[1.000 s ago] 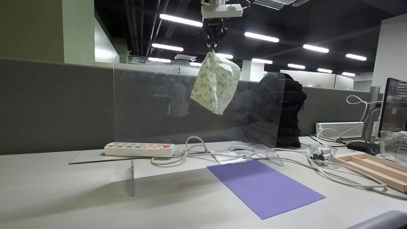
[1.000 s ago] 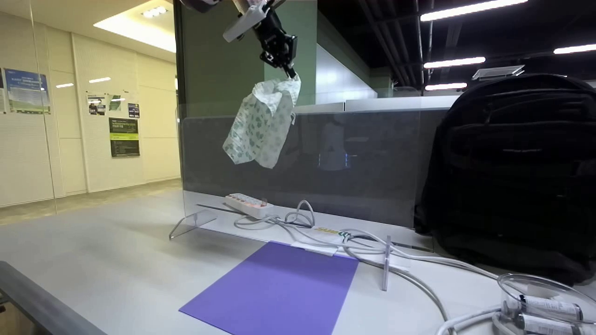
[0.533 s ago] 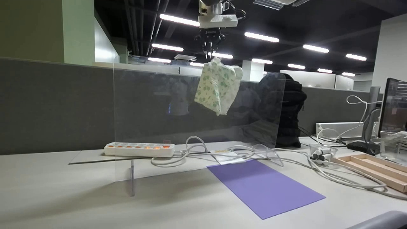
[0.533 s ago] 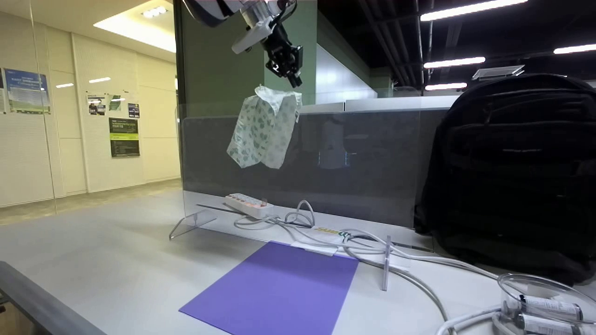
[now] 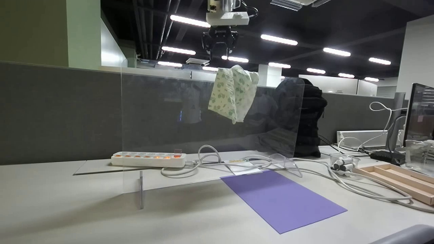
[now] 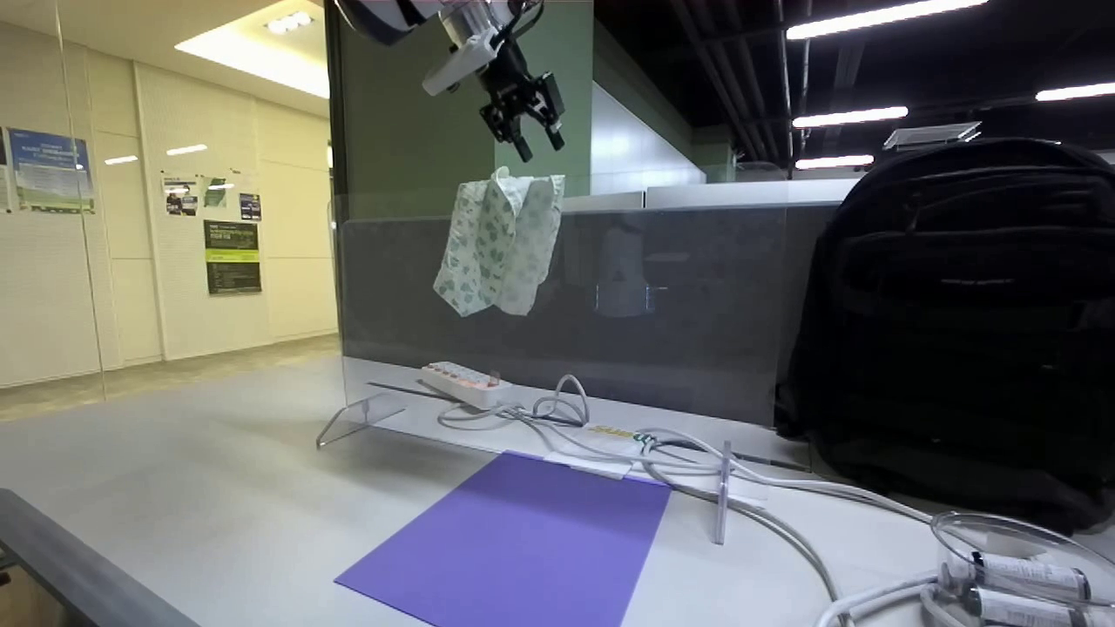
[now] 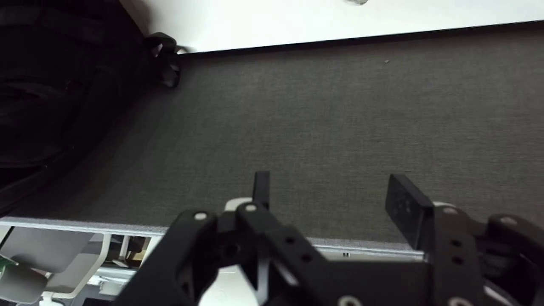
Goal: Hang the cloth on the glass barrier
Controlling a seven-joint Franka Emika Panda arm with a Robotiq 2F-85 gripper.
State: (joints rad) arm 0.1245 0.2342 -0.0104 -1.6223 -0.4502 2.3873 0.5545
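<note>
The cloth (image 5: 232, 96), pale with green leaf prints, hangs at the top edge of the glass barrier (image 5: 159, 128) in both exterior views. A small peak of it stands above that edge, and its lower corners dangle well over the table. How much lies behind the clear panel I cannot tell. My gripper (image 5: 219, 55) is just above the cloth, a little to its left in that view, and not touching it. Both fingertips stand apart with nothing between them. In the wrist view the gripper (image 7: 330, 187) is open over the grey partition, and the cloth is out of that view.
A black backpack (image 6: 949, 331) stands beside the barrier. Behind the panel lie a white power strip (image 5: 149, 160) and loose cables (image 5: 212, 165). A purple sheet (image 5: 283, 201) lies in front. A grey partition (image 7: 314, 114) rises behind. A tan divided tray (image 5: 400, 183) sits at one side.
The gripper has opened and let go of the cloth. It dipped, then rose slightly and shifted left in an exterior view. The cloth's top has sagged onto the barrier's edge.
</note>
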